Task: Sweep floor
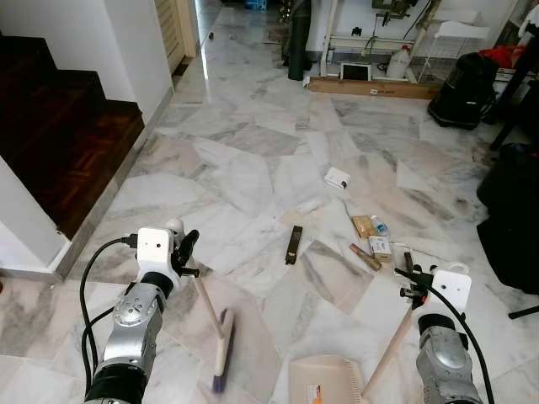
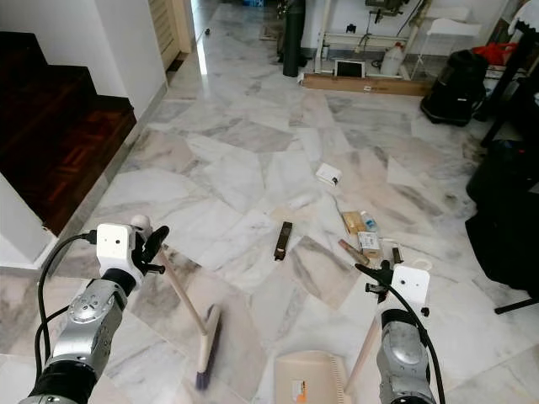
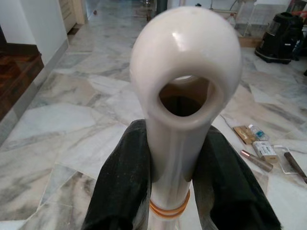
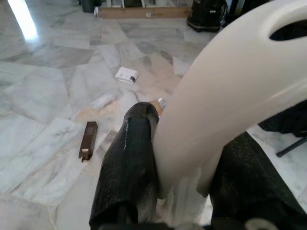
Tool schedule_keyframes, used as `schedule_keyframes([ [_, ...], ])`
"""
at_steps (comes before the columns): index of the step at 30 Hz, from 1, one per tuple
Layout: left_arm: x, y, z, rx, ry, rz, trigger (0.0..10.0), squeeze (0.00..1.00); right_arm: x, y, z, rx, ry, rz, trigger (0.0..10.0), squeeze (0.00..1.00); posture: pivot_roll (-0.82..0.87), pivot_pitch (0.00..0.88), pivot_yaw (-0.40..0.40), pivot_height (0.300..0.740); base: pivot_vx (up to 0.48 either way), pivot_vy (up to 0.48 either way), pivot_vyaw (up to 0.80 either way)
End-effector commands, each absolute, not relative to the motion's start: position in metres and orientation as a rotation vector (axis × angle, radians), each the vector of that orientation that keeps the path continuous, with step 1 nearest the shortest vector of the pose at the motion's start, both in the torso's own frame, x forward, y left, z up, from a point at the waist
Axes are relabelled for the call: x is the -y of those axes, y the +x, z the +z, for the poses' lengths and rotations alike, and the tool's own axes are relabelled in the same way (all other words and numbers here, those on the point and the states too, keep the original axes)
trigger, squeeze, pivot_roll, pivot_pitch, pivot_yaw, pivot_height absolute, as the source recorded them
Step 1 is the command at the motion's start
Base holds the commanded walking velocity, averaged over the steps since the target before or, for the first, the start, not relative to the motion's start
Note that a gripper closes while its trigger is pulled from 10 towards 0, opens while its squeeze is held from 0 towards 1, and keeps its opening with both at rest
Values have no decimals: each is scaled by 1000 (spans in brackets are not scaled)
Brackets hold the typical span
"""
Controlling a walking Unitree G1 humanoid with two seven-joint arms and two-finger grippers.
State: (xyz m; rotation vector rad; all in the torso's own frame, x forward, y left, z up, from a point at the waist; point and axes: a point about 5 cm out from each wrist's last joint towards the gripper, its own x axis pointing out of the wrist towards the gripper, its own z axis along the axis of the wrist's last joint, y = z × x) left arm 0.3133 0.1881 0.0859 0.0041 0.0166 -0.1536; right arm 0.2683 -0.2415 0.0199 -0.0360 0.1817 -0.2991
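Two tilted handles: broom [image 1: 221, 341], dustpan [image 1: 327, 380].

Left gripper [image 1: 181, 244] clamps broom handle [image 1: 206, 305], broom head [image 1: 223, 349] on marble floor [image 1: 253, 160]. Dustpan [image 1: 324, 380] just right of broom head, right gripper [image 1: 411, 271] holding its handle [image 1: 389, 349]. Dark bar [image 1: 293, 244] and scattered litter [image 1: 370, 236] beyond dustpan.

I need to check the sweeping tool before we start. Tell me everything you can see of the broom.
The broom has a pale wooden-looking stick, a cream plastic hanging-loop cap and a flat head with purple bristles. It stands tilted, its head on the marble floor beside the dustpan. The left gripper clamps its jaws on the handle just below the cap, above an orange band.
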Motion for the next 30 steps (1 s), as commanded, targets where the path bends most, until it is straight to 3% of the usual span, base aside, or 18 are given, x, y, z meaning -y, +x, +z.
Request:
schedule_keyframes([
  [1, -190, 312, 87, -21, 8, -158, 10000, 0, 241, 264, 15, -198, -32, -297, 10000, 0, -68, 58, -28, 740, 0, 0, 0],
  [30, -191, 316, 88, -65, -18, -174, 10000, 0, 233, 232, -38, -670, 127, -220, 10000, 0, -85, 61, -40, 740, 0, 0, 0],
])
